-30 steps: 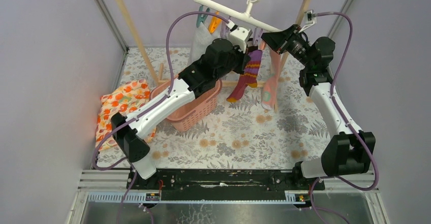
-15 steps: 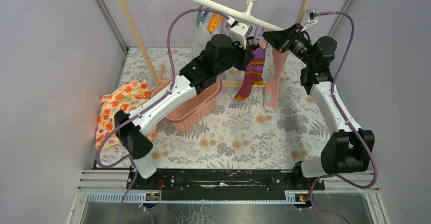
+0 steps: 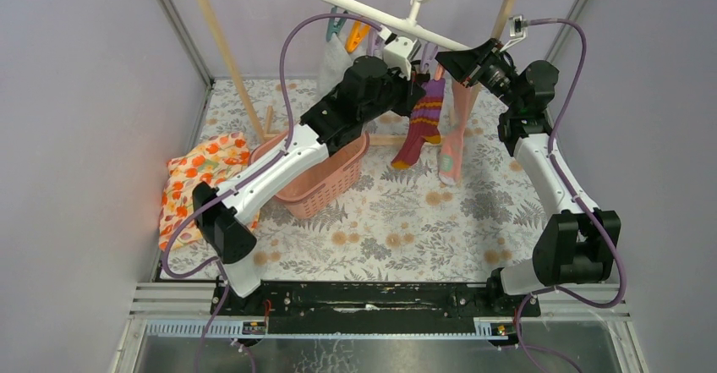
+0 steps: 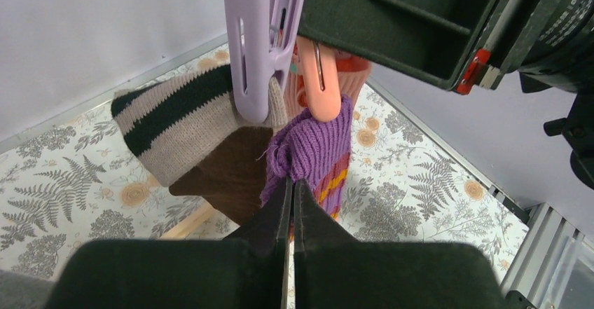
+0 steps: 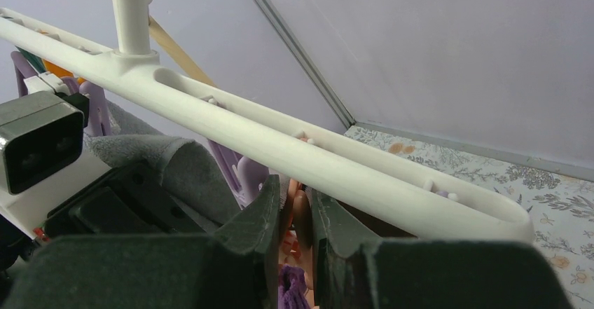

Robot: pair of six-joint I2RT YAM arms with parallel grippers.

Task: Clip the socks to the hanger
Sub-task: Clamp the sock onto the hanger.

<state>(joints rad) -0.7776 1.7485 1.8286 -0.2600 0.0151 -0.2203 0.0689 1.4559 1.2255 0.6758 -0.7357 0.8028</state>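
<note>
Sock [image 3: 420, 119] below hanger [image 3: 372, 16]; basket [image 3: 325, 183] L.

The sock [image 4: 319, 137] is fuzzy ribbed knit with loose fibres at the cuff. The brown sock [image 4: 224, 172] on its left is a finer, matt knit. The hanger [image 5: 280, 141] is smooth white plastic with a faint sheen. The purple clip [image 4: 263, 43] and orange clip [image 4: 321, 95] are glossy plastic. The left gripper [image 4: 293, 183] is matt black plastic. The basket [image 3: 330, 183] is pink plastic lattice. The rack [image 3: 220, 47] is bare wood.
</note>
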